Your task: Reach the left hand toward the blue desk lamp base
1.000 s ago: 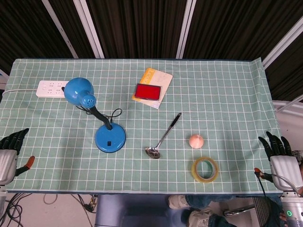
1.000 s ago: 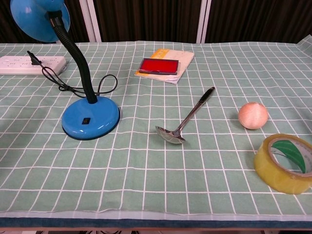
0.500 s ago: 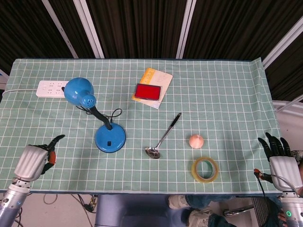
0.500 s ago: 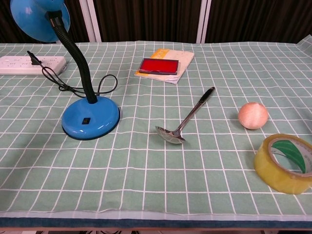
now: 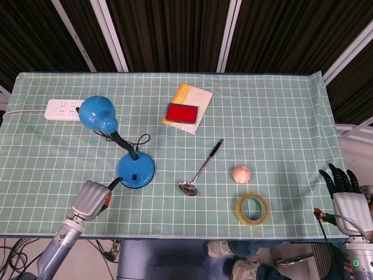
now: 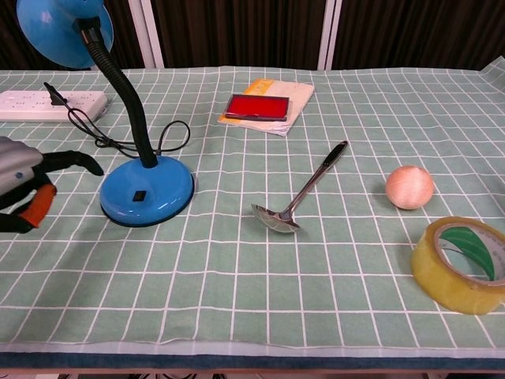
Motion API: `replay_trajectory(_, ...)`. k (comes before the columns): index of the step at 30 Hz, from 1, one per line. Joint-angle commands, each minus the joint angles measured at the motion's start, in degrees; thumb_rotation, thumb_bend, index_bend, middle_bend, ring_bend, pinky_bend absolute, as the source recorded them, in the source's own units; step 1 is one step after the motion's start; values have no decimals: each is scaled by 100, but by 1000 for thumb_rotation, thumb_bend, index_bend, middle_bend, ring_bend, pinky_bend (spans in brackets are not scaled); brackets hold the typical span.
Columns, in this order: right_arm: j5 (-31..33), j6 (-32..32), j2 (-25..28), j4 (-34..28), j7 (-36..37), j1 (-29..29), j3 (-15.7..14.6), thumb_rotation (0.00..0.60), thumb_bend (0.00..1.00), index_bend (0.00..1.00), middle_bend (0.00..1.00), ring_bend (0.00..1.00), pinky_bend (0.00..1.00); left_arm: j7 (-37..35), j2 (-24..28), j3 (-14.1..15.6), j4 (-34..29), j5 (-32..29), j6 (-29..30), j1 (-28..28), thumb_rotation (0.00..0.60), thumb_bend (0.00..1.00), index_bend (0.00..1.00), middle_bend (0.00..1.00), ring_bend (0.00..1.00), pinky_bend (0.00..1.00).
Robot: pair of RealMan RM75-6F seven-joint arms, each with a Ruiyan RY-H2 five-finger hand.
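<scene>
The tablecloth (image 5: 280, 116) is matt woven cloth, green with a white grid. The lamp base (image 6: 147, 196) and shade (image 5: 97, 113) look like glossy blue plastic or painted metal; the neck (image 6: 126, 91) is ribbed, matt black. The ladle (image 6: 298, 189) is polished metal with a black handle. The tape roll (image 6: 462, 264) is shiny translucent yellow plastic. The left hand (image 6: 20, 185) has a smooth grey shell and black fingers (image 6: 75, 162).

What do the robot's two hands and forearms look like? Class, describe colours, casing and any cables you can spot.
The left hand has a silver-grey casing, black fingers and an orange-red patch by the thumb, on a grey-blue forearm. The right hand matches: silver casing, black fingers, a thin cable at its side and a green light on the wrist.
</scene>
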Motion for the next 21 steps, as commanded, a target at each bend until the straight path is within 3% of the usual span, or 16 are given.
replay_trajectory(1, 12, -4, 3, -3, 1, -2, 3, 600, 169, 126, 37, 74, 0, 211, -185, -59, 82, -181, -152, -103, 600, 794, 217, 813, 800, 916)
replay_trajectory(21, 120, -49, 9, -49, -62, -3, 25, 600, 168, 126, 37, 74, 0, 490, -657, -152, 483, -601, -236, -293, 600, 794, 217, 815, 800, 916)
